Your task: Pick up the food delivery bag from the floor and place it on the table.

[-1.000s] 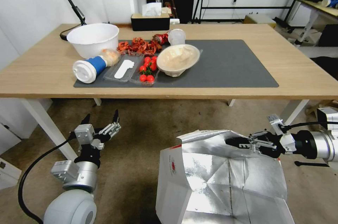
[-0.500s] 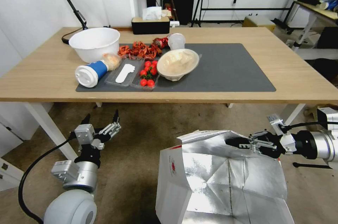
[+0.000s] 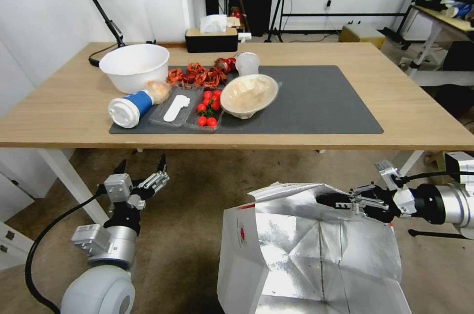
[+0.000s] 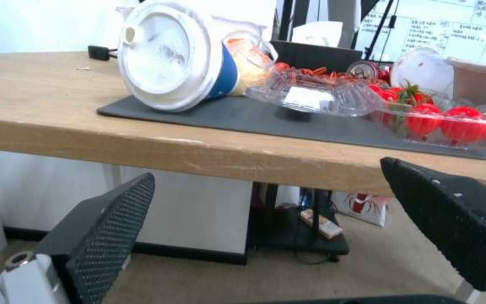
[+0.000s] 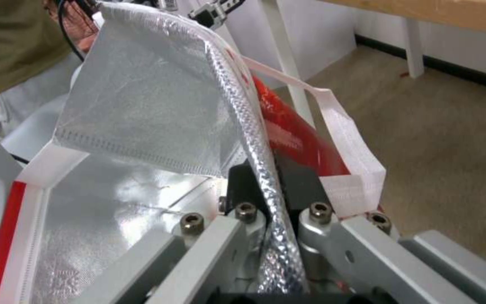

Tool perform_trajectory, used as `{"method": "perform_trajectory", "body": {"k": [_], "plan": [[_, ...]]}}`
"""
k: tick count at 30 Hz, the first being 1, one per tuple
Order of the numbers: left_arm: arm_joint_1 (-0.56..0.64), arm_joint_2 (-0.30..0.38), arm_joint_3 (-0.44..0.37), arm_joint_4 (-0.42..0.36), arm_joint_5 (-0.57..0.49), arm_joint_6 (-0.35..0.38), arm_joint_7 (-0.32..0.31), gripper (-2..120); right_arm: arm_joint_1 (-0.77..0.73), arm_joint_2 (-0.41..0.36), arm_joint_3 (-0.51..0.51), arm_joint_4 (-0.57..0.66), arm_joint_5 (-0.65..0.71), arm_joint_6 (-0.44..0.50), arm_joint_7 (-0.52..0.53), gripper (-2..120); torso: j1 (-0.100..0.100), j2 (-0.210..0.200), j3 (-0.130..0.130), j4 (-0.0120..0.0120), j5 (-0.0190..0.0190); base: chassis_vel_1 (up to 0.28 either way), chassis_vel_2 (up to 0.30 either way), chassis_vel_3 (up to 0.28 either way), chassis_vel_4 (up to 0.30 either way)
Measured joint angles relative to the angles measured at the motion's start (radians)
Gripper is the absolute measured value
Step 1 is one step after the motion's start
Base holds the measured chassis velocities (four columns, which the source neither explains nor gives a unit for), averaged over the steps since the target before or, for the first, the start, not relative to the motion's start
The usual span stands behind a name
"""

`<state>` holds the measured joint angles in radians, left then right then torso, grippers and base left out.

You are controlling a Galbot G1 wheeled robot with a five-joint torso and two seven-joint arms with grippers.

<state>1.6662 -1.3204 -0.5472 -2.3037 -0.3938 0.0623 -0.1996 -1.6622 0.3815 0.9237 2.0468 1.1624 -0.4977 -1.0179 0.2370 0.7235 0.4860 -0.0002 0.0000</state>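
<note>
Pinching the foil-lined rim of the large white-and-red paper delivery bag (image 3: 311, 250) below the long light-wood table (image 3: 419, 106), my right gripper (image 3: 330, 200) is gripping something light, crumply, tear-prone; my left gripper (image 3: 140, 168) is hanging spread.

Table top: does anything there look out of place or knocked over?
Yes. On the table, a blue cup with a white lid lies on its side at the mat's near left corner instead of standing upright.

The bag (image 3: 306, 259) is white paper outside, lined with shiny, creased silver foil; its handle (image 5: 344, 139) is woven white tape. The tabletop (image 3: 419, 101) is matt light wood under a dull grey mat (image 3: 321, 97). The floor (image 3: 197, 205) is rough, stained carpet. The right claw (image 3: 331, 200) is bare metal with black pads.
</note>
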Motion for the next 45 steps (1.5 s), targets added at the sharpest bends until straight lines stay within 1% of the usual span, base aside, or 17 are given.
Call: {"method": "perform_trajectory", "body": {"k": [2,16,18,20,22,28,30,32,35,39,45], "plan": [[-0.001,0.0,-0.001,0.001,0.0,0.0,0.0,100,0.0,0.0,0.0,0.001,0.0,0.0,0.0,0,0.005,0.013,0.008,0.0001,0.0001,0.0,0.0,0.0,0.0],[-0.001,-0.003,-0.002,0.002,0.002,-0.002,0.0,100,0.001,-0.004,0.002,0.002,-0.003,0.001,-0.002,0,0.028,0.069,0.041,0.0001,0.0,0.0,0.0,0.0,0.0],[-0.001,-0.003,-0.002,0.003,0.002,-0.002,0.001,100,0.001,-0.003,0.002,0.003,-0.003,0.001,-0.002,0,0.034,0.083,0.049,0.0,0.0,0.0,0.0,0.0,0.0],[-0.001,-0.003,-0.002,0.003,0.002,-0.002,0.001,100,0.001,-0.003,0.002,0.003,-0.004,0.001,-0.002,0,0.036,0.086,0.051,0.0,0.0001,0.0,0.0,0.0,0.0],[-0.002,-0.004,-0.001,0.003,0.002,-0.002,0.001,100,0.0,-0.003,0.002,0.003,-0.005,0.001,-0.002,0,0.042,0.1,0.058,0.0001,0.0,0.0,0.0,0.0,0.0],[-0.003,-0.004,0.0,0.005,0.003,-0.002,0.001,100,0.0,-0.003,0.002,0.003,-0.005,0.001,-0.002,0,0.051,0.122,0.07,0.0001,0.0,0.0,0.0,0.0,0.0],[-0.004,-0.004,0.0,0.006,0.003,-0.002,0.001,100,0.0,-0.003,0.002,0.002,-0.007,0.001,-0.002,0,0.057,0.137,0.079,0.0001,0.0001,0.0,0.0,0.0,0.0],[-0.004,-0.004,0.0,0.007,0.003,-0.002,0.001,100,0.0,-0.004,0.002,0.002,-0.007,0.001,-0.002,0,0.059,0.141,0.082,0.0,0.0001,0.0,0.0,0.0,0.0],[-0.005,-0.004,0.0,0.007,0.003,-0.002,0.0,100,0.001,-0.006,0.002,0.002,-0.008,0.001,-0.002,0,0.067,0.16,0.093,0.0,0.0,0.0,0.0,0.0,0.0],[-0.005,-0.003,-0.001,0.007,0.003,-0.002,0.0,100,0.001,-0.007,0.002,0.001,-0.008,0.001,-0.002,0,0.072,0.173,0.101,0.0,0.0001,0.0,0.0,0.0,0.0],[-0.005,-0.003,-0.001,0.007,0.002,-0.002,0.0,100,0.001,-0.007,0.002,0.001,-0.009,0.001,-0.002,0,0.086,0.204,0.119,0.0,0.0,0.0,0.0,0.0,0.0]]}}
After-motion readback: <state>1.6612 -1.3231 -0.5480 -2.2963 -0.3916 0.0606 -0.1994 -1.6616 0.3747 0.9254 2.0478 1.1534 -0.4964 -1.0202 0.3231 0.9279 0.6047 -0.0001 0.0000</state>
